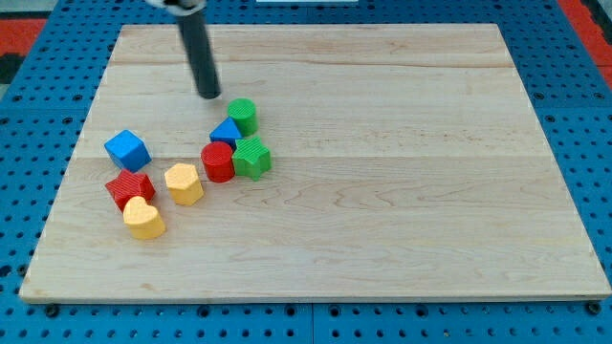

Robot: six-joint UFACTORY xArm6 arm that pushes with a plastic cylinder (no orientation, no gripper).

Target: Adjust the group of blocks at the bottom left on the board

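Note:
My tip (209,95) rests on the board a little up and left of the green cylinder (243,115), touching no block. Below that cylinder sit a blue triangular block (226,132), a red cylinder (218,161) and a green star-shaped block (252,158), packed close together. Further left lie a blue cube (126,150), a red star-shaped block (129,188), a yellow hexagonal block (184,183) and a yellow heart-shaped block (143,218).
The wooden board (402,172) lies on a blue perforated table (29,124). The rod rises from the tip to the view's top edge.

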